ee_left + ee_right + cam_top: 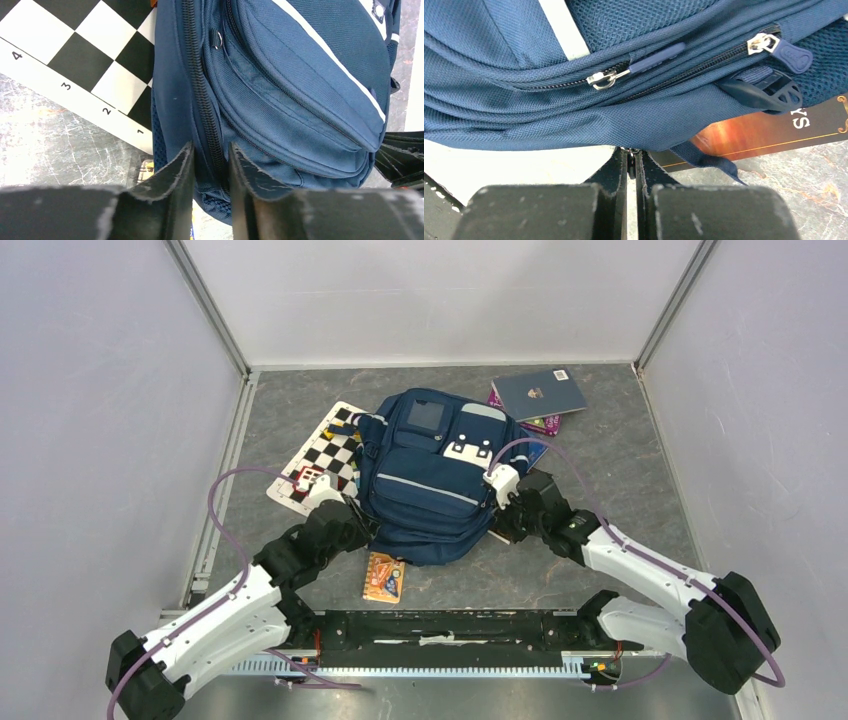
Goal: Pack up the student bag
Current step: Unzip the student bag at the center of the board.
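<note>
Honestly, your left gripper (211, 150) sits narrowed around the side zipper seam of the student bag (430, 480), which looks like a pinch. Your right gripper (631, 152) is pressed together on a thin bit of its edge. Pull unevenly and the fabric could slip out, or the whole bag could drag. It's navy, its zips look closed, and it's slumped mid-tabletop over a chessboard (325, 455).

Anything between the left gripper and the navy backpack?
Nothing visible. The left gripper straddles the zipped side edge of the navy-blue fabric backpack; the black-and-white chessboard mat lies off to one side, not between.
</note>
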